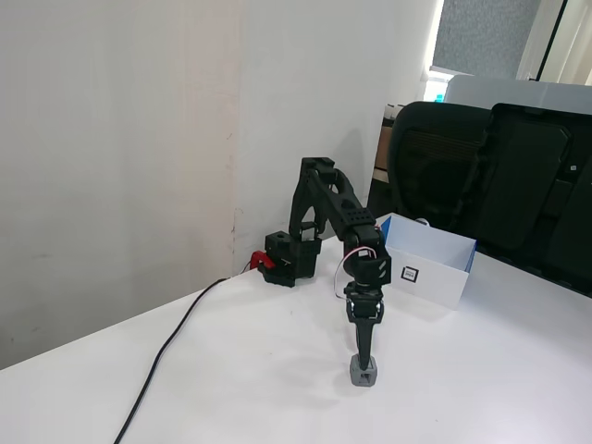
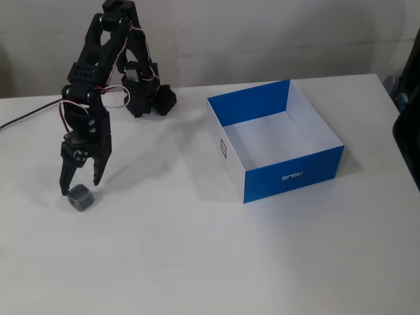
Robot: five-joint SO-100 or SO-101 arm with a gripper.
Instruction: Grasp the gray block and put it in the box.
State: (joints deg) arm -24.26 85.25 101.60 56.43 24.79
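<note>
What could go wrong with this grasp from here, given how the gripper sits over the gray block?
1. The open gripper straddles only the top of the gray block; closing this high could squeeze the small, round-edged cube out sideways.
2. One fingertip sits near the block's edge, so descending could land on it and nudge it away.
3. The box stands well away with raised walls; a low carry might clip one.
</note>
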